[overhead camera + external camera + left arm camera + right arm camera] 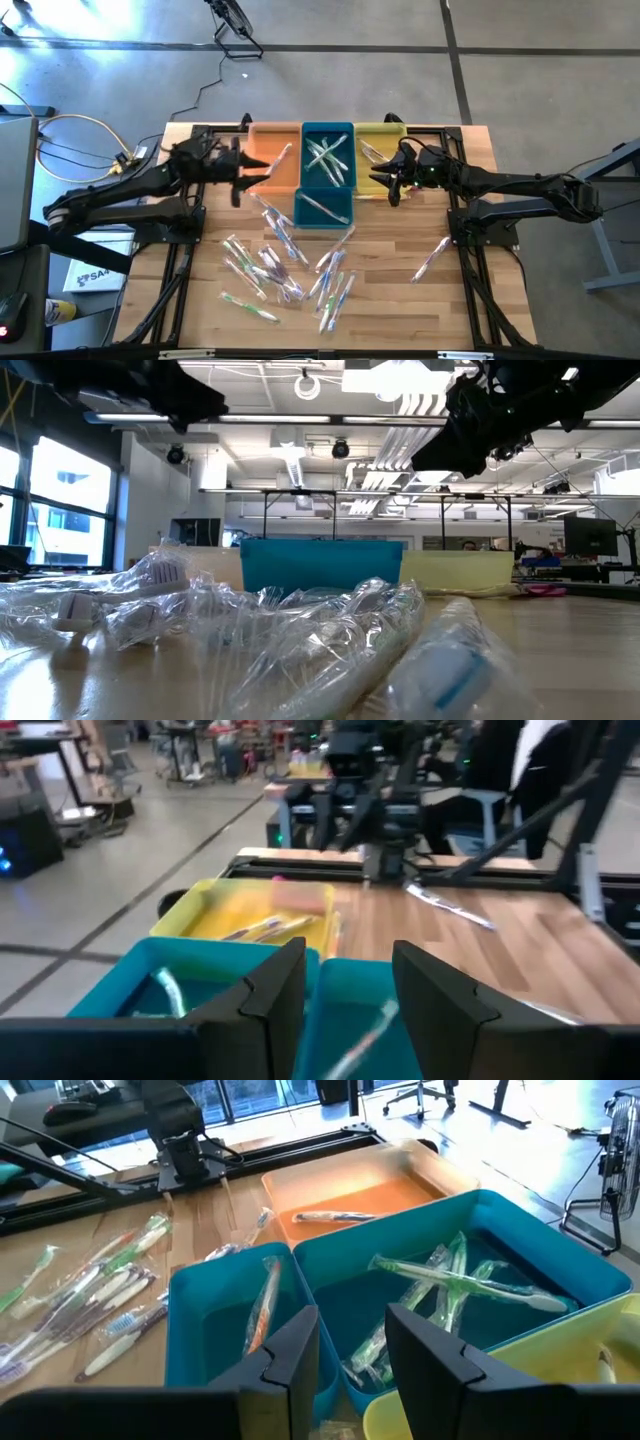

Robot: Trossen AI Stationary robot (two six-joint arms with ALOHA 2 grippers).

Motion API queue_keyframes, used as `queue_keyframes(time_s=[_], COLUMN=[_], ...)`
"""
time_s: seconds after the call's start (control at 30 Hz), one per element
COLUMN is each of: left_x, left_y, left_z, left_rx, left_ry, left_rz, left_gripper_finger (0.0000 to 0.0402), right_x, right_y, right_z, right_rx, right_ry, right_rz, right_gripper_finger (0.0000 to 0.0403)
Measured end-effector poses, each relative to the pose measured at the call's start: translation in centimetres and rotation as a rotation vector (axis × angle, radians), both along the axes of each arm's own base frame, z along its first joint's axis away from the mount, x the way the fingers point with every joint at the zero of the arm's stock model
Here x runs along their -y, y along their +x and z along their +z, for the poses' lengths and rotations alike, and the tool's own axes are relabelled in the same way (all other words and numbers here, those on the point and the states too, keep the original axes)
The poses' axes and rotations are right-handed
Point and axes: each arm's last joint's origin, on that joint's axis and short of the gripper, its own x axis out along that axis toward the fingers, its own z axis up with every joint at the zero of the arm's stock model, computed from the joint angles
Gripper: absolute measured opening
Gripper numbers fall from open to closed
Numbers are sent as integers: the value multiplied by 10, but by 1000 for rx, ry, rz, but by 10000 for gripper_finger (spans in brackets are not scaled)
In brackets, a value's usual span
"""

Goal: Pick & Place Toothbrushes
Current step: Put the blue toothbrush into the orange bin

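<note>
Toothbrushes [285,265] lie scattered before orange [270,160], teal [327,175], yellow bins [380,150].

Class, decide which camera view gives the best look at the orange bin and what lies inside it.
The right wrist view: the orange bin shows part of its floor, holding one toothbrush. The high view shows it from above, partly covered by the left gripper. The low view shows only its outside; the left wrist view does not show it.

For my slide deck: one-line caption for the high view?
Both hands hover over coloured bins; wrapped toothbrushes lie scattered on the table.
</note>
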Motion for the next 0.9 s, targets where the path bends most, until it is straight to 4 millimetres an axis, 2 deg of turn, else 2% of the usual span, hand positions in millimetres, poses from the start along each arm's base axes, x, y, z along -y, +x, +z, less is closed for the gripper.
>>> queue_keyframes(time_s=[0.27,0.47,0.9], left_x=[21,32,34], left_y=[-30,-47,-54], left_z=[-8,-7,-10], left_rx=[68,105,81], left_ry=[37,59,47], left_rz=[-67,-110,-116], left_gripper_finger=[148,148,148], right_x=[0,0,0], right_y=[0,0,0], right_z=[1,1,1], right_rx=[10,12,15], right_ry=[-3,-4,-6], right_rz=[0,0,0], right_gripper_finger=[111,111,111])
